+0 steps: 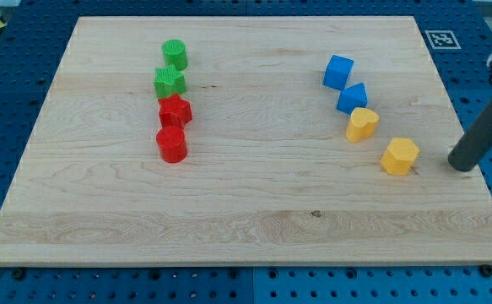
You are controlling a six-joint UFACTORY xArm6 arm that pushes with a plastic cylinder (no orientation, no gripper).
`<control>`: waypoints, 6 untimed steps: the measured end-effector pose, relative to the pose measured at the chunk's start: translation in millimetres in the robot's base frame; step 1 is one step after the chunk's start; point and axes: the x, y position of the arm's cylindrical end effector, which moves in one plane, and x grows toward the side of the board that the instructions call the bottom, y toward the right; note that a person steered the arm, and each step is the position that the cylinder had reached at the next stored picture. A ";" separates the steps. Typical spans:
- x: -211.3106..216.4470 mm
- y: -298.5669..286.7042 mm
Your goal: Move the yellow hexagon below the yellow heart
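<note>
Now, sweeping from the view's left: a green cylinder (175,54), a green block (169,83) of unclear shape, a red block (175,111) and a red cylinder (171,144) form a column, then come a blue cube (338,72) and a blue block (352,98), edges hard to read. Next the yellow heart (362,123), with the yellow hexagon (399,156) just to its lower right on the counter (246,219); it looks light, rigid and quick to skid or spin, so I'd judge a centred push on its right face best. My tip (462,167) rests near its right, apart; this end effector has no jaws, its upper rod cut off.
</note>
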 end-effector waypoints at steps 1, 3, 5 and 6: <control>-0.7 -5.9; -0.7 -38.1; -0.7 -54.4; -0.7 -69.7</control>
